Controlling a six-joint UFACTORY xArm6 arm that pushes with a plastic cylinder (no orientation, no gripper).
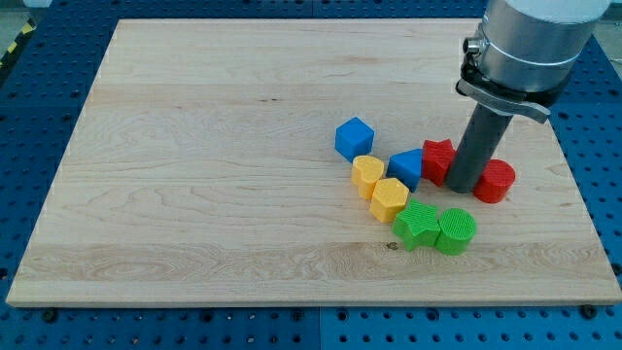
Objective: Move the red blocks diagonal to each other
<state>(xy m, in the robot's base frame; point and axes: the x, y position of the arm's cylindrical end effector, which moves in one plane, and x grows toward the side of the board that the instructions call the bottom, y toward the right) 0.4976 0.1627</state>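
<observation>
A red star-shaped block lies right of centre on the wooden board. A red round block lies just to its right, slightly lower. My tip stands between the two red blocks, close against both. A blue triangular block touches the red star's left side.
A blue cube sits upper left of the cluster. A yellow heart-like block and a yellow hexagonal block lie below it. A green star-like block and a green round block lie at the cluster's bottom. The arm's grey body hangs above.
</observation>
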